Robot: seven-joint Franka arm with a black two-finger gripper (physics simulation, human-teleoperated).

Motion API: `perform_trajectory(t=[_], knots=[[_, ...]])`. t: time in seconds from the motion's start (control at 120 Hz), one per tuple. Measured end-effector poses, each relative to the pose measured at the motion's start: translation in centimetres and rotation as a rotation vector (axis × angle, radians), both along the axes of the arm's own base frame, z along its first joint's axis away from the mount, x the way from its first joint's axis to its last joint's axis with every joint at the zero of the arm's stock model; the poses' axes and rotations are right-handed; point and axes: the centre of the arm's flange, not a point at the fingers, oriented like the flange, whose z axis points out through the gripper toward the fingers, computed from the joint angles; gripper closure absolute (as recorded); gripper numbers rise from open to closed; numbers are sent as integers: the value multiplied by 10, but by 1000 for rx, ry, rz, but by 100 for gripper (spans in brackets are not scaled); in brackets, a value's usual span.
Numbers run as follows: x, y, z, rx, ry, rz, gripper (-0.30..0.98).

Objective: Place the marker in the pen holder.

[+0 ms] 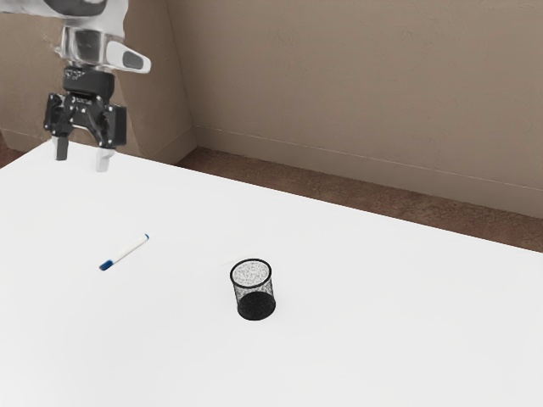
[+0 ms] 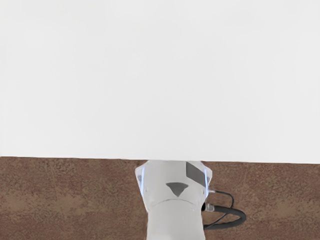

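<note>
Nothing of the job done here, with the black two-finger jaws [image 1: 82, 159] parted and empty, the white marker with blue ends [image 1: 125, 253] lying on the white worktop [image 1: 382, 339], apart from the black mesh cylindrical pen holder [image 1: 254, 305], pickup and drop-in both to come!

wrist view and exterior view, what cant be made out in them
- Marker: any lettering; too small in the exterior view.
- Pen holder: its underside; exterior view, hidden by its own dark bottom.
- Arm: its upper part; cut off by the exterior view's edges.
- Table: its near side; cut off by the exterior view's lower edge.
- Robot base: the rest; cut off by the wrist view's lower edge.
</note>
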Motion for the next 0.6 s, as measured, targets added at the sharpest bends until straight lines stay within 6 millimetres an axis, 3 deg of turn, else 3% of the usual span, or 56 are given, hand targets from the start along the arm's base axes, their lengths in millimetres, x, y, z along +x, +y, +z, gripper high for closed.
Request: perform_trajectory(t=[0.092,0.175,0.283,0.333,0.367,0.408,0.433,0.525,0.6], knots=[[29,22,-8,14,-189,20,0],[45,28,-4,23,-317,15,0],[60,22,12,26,-444,-17,0],[61,10,36,31,-515,-45,0],[66,0,35,37,-526,-73,0],[84,-6,8,29,-496,-100,0],[95,5,-13,26,-472,-91,0],[115,115,-118,14,-354,58,0],[120,164,-179,-7,-299,121,0]])
